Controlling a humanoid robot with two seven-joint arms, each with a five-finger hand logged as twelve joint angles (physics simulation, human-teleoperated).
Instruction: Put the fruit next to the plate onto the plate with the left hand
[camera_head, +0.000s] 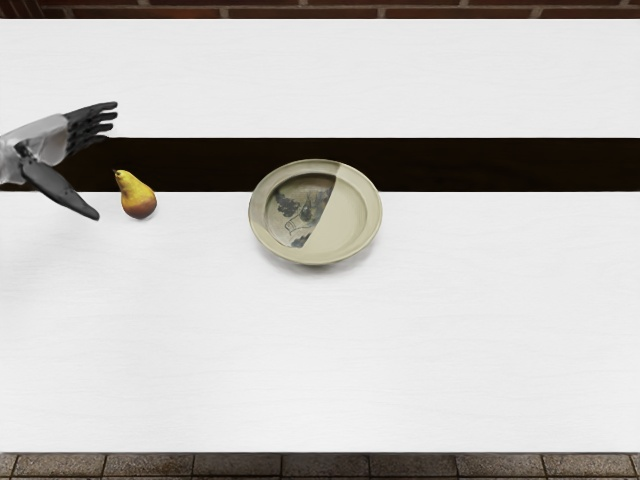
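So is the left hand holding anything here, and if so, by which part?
Nothing is held. The left hand is open, fingers spread, just left of the pear and not touching it.

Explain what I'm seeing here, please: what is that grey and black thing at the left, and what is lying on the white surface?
This is a single computer-rendered picture, taken from the head of a humanlike robot that looks down at a slant on a white table. The grey and black thing is the left robot hand, whose arm comes in from the left edge. It has five fingers, and they are spread and hold nothing. Just to its right a small yellow-brown pear lies on the table, apart from the fingers. Further right sits a round beige plate with a dark pattern on one half and nothing on it. The robot's other arm is out of the picture.
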